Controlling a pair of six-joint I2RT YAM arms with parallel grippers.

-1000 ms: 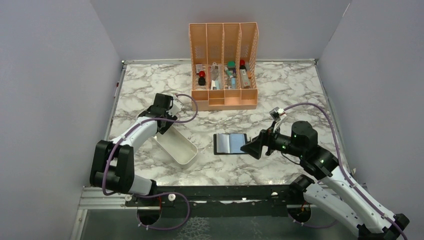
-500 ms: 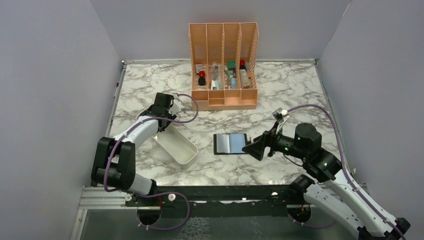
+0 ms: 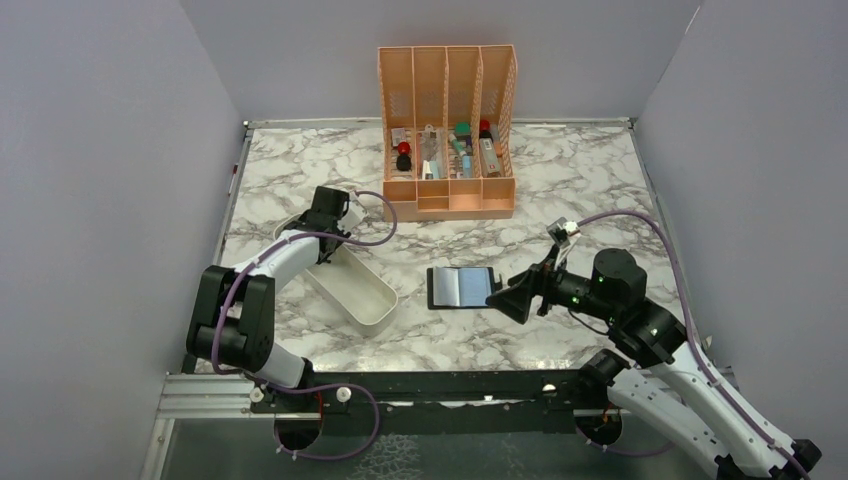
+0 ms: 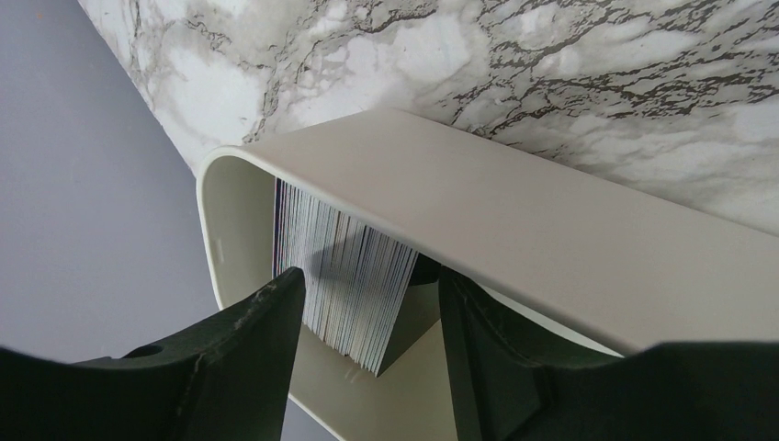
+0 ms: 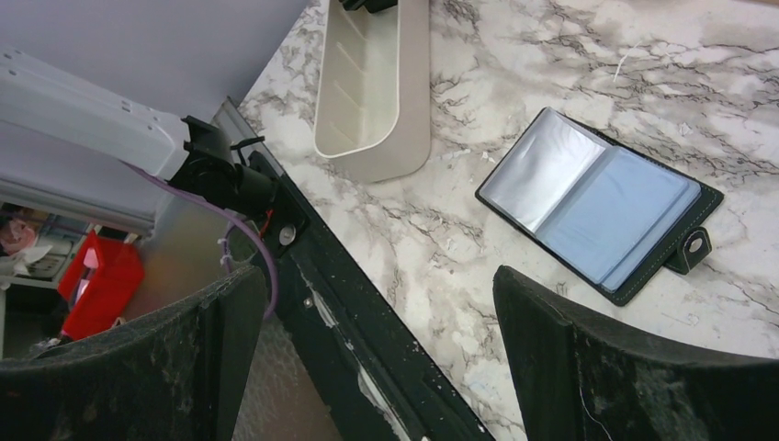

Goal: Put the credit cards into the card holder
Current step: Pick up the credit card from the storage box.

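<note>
The credit cards (image 4: 344, 276) stand on edge as a thick stack in the far end of the white tray (image 4: 514, 211). My left gripper (image 4: 369, 280) is open, with one finger on each side of the stack and nothing gripped. In the top view the left gripper (image 3: 322, 243) is at the tray's (image 3: 372, 300) far end. The black card holder (image 3: 461, 287) lies open on the marble, bluish pockets up. It also shows in the right wrist view (image 5: 597, 202), clasp tab to the right. My right gripper (image 3: 507, 298) is open and empty just right of the holder, and also shows in the right wrist view (image 5: 377, 276).
A tall orange slotted organiser (image 3: 447, 130) with small items stands at the back centre. The table's black front rail (image 5: 367, 322) runs near the right gripper. Grey walls close in the left, right and back sides.
The right arm has drawn back slightly to the right, away from the card holder. The left gripper has shifted a little at the tray's far end.
</note>
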